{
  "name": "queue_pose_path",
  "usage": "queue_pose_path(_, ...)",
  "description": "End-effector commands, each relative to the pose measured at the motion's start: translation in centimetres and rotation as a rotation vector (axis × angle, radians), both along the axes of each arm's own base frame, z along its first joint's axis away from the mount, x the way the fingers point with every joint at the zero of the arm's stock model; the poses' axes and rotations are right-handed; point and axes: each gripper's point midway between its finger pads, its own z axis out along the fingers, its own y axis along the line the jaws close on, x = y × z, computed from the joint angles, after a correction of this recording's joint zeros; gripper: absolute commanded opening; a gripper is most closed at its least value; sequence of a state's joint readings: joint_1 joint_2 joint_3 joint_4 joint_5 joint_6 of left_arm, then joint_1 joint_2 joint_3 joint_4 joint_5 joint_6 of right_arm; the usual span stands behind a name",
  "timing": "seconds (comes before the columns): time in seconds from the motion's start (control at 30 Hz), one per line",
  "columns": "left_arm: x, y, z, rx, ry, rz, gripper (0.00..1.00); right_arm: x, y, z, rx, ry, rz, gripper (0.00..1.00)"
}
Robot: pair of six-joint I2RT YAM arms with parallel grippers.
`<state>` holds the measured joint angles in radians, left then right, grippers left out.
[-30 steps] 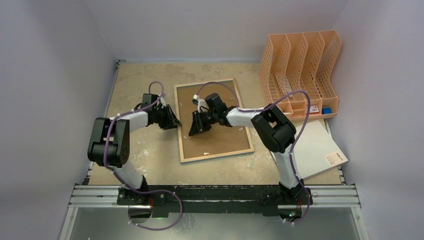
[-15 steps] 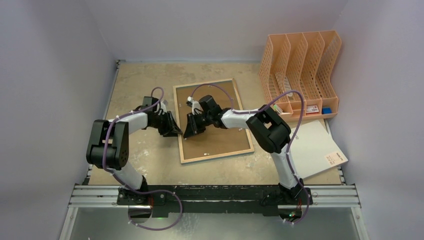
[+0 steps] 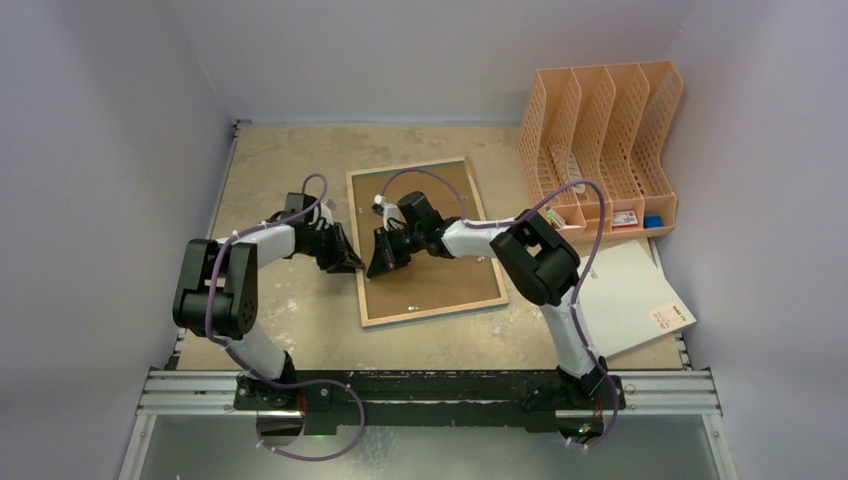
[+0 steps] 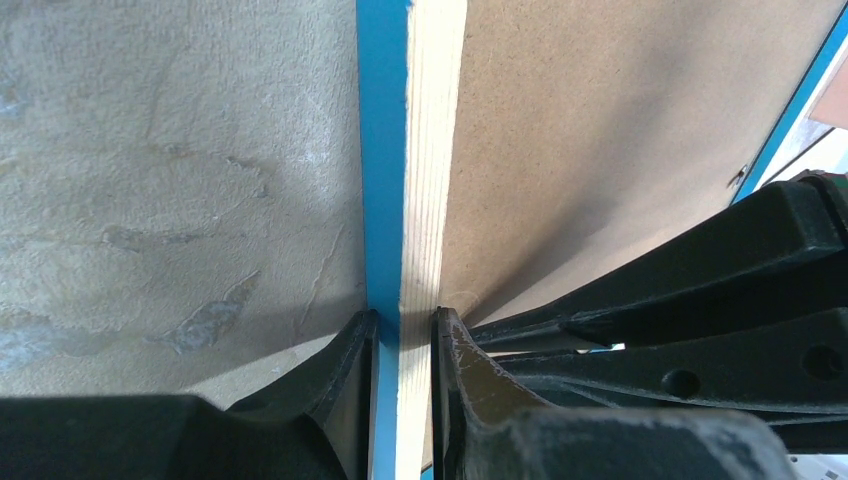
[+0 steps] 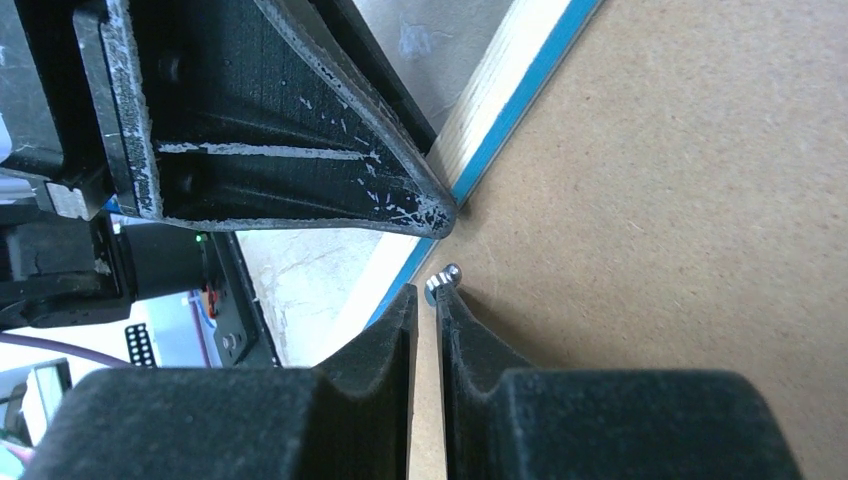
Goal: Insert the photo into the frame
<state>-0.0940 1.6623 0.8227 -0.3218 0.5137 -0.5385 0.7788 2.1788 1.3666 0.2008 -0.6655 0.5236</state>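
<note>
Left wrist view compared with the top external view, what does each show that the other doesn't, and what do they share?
Only the left wrist: the left gripper pinching the frame by its rail, blue strip beside pale wood. Only the top: the peach file organiser, the white sheet, both arms whole. Both: the brown backing board in the face-down frame, the right gripper over it.

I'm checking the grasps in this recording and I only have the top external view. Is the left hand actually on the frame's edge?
Observer: Yes. In the left wrist view, the left hand has one finger on each side of the pale wood rail of the frame.
Operator: And the right hand?
Observer: The right hand is nearly closed. A small metal tab at the edge of the backing board sits right at its fingertips. I cannot tell whether it is pinched.
</note>
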Motion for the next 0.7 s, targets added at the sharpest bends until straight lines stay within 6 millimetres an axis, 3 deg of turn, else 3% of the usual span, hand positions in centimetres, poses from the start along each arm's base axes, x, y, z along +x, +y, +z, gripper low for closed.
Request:
queue_pose_path(0.0, -3.1, 0.9, -3.1, 0.075, 0.145, 0.003, 0.01, -1.6, 0.0, -1.5, 0.01, 0.043, 0.063, 0.13)
queue_pose_path(0.2, -3.2, 0.6, -3.3, 0.058, 0.154, 0.013, 0.0, -1.7, 0.1, -2.5, -0.002, 0.049, 0.059, 0.11)
queue_pose_path(0.67, -3.3, 0.0, -3.2, 0.02, 0.181, 0.063, 0.0, -0.7, 1.1, -2.2, 0.051, -0.068, -0.018, 0.13)
